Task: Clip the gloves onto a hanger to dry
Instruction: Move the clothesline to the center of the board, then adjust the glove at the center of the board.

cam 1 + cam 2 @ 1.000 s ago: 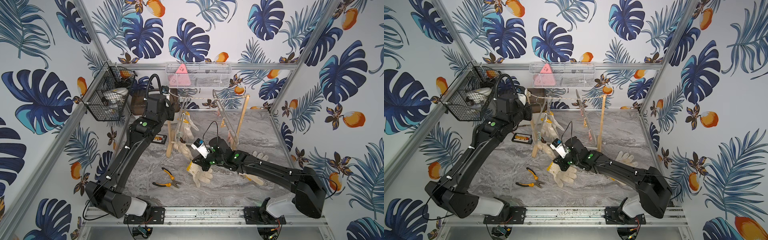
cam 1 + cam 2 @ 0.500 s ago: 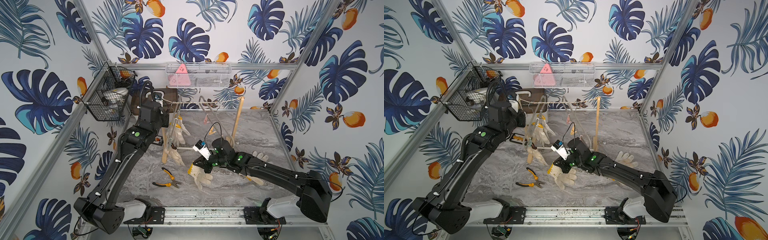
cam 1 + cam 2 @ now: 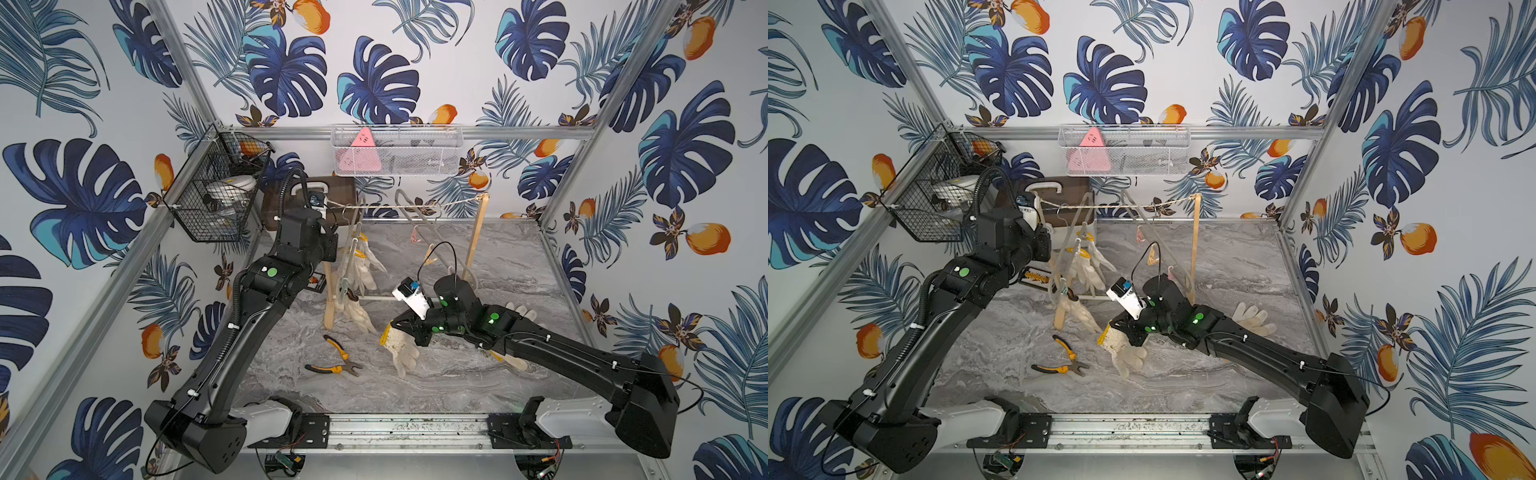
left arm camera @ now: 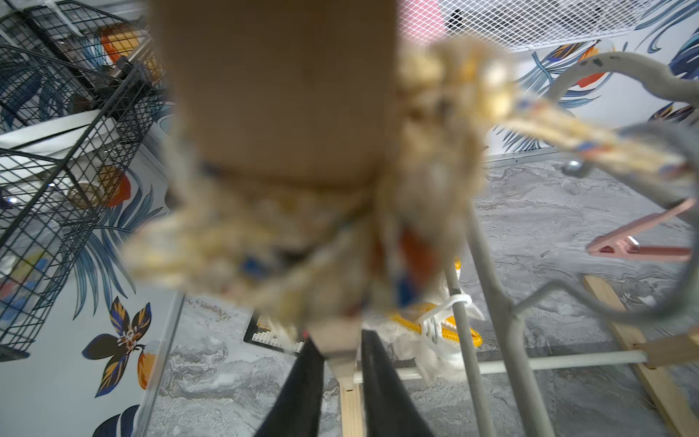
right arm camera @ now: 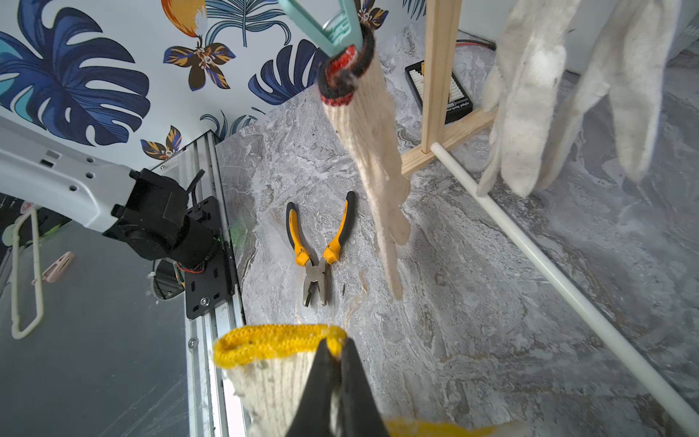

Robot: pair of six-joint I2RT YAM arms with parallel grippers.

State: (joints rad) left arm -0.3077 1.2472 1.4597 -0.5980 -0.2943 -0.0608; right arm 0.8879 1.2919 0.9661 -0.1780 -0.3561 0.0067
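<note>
My right gripper (image 5: 334,346) is shut on the yellow cuff of a cream glove (image 3: 402,353), which hangs from it just above the marble floor in both top views (image 3: 1128,355). Grey hangers (image 3: 415,208) hang on a rope between two wooden posts. Two gloves (image 3: 365,266) are clipped on the leftmost hanger, and a teal clip holds a glove with a red-black cuff (image 5: 374,159). My left gripper (image 4: 336,340) is at the top of the left post (image 3: 329,307). Its jaws stand slightly apart around the blurred wood. More gloves (image 3: 524,312) lie beside my right arm.
Orange-handled pliers (image 3: 336,357) lie on the floor near the front. A small black board (image 3: 318,286) sits by the left post. A black wire basket (image 3: 216,195) and a white mesh basket (image 3: 395,149) hang on the walls. A brown box (image 3: 332,199) stands at the back.
My left arm has moved a little toward the front, taking the left post, rope and hangers with it. My right gripper has barely moved and still holds the yellow-cuffed glove.
</note>
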